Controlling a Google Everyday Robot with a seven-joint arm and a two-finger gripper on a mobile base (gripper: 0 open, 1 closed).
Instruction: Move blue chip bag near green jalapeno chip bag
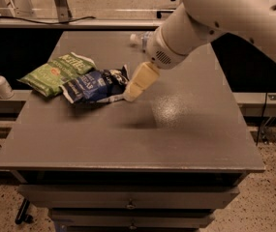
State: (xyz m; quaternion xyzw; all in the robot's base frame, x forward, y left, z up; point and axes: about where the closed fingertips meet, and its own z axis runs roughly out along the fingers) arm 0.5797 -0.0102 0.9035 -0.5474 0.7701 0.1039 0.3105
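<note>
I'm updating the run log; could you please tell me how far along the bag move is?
Mostly done: the blue chip bag lies right beside the green jalapeno chip bag, apparently touching. In hand: the gripper is at the blue bag's end away from the green one. Left, likely: only backing it away.

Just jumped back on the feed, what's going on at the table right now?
The robot's one arm reaches down over the grey table, with the gripper at the right end of the blue chip bag. That bag lies on the table's left half, its left end right up against the green jalapeno chip bag, so the two already sit together. The gripper is open and is not gripping the bag.
</note>
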